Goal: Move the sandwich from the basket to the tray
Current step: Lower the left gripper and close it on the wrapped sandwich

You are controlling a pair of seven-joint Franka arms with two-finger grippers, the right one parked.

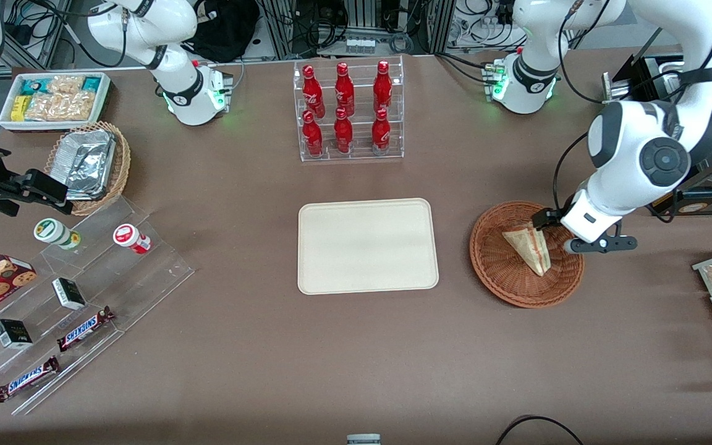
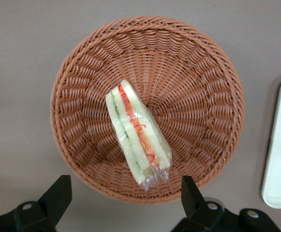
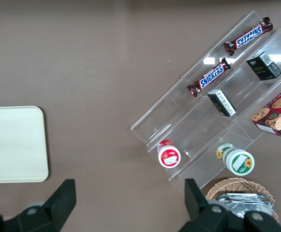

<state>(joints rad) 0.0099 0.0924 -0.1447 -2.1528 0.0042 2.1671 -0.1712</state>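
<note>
The gripper (image 2: 126, 198) hangs over the basket (image 2: 198, 82) with its fingers wide apart, and the sandwich (image 2: 138, 133) lies inside, so it should go straight down, pinch the bread sides softly, then carry it to the tray (image 1: 368, 244).

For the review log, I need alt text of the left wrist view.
A wrapped sandwich lies in a round reddish-brown wicker basket on a brown table; the open gripper hovers above the basket's rim, and a corner of the cream tray shows beside it.
</note>
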